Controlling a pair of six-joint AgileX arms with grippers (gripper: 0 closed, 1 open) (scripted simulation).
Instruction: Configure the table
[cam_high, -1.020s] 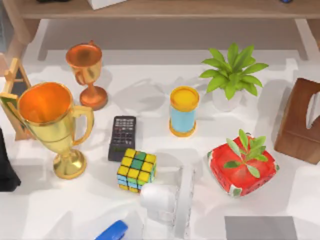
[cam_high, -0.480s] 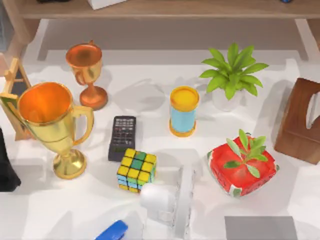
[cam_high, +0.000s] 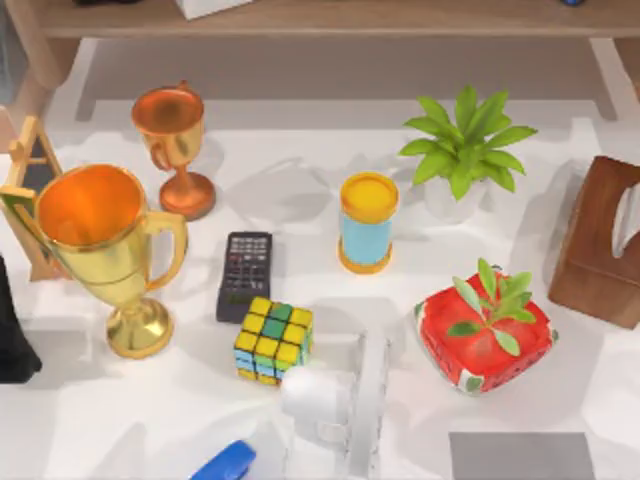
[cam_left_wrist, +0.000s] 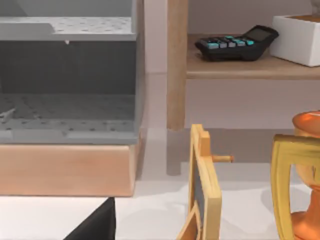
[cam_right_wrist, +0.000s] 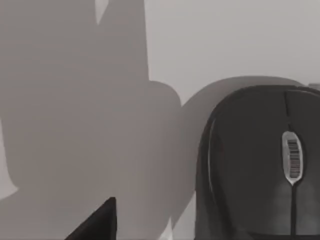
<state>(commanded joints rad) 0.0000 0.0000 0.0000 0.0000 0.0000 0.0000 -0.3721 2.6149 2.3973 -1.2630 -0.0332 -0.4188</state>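
Note:
The white table (cam_high: 590, 380) holds a large gold trophy (cam_high: 105, 245), a copper trophy (cam_high: 172, 140), a black calculator (cam_high: 245, 272), a colour cube (cam_high: 273, 340) and a yellow-topped blue can (cam_high: 367, 222). A leafy plant in a white pot (cam_high: 462, 150) and a watermelon-patterned planter (cam_high: 485, 335) stand to the right. My left gripper (cam_high: 10, 335) is the dark shape at the table's left edge, beside a small wooden easel board (cam_left_wrist: 205, 190). A dark part of my right gripper (cam_right_wrist: 97, 222) hangs close over a black mouse (cam_right_wrist: 260, 165).
A wooden tissue box (cam_high: 600, 245) sits at the right edge and a grey mat (cam_high: 515, 455) at the front right. A white object and a blue object (cam_high: 225, 462) are at the front middle. The wooden shelf (cam_high: 330, 18) spans the back, with a second calculator (cam_left_wrist: 235, 42) on it.

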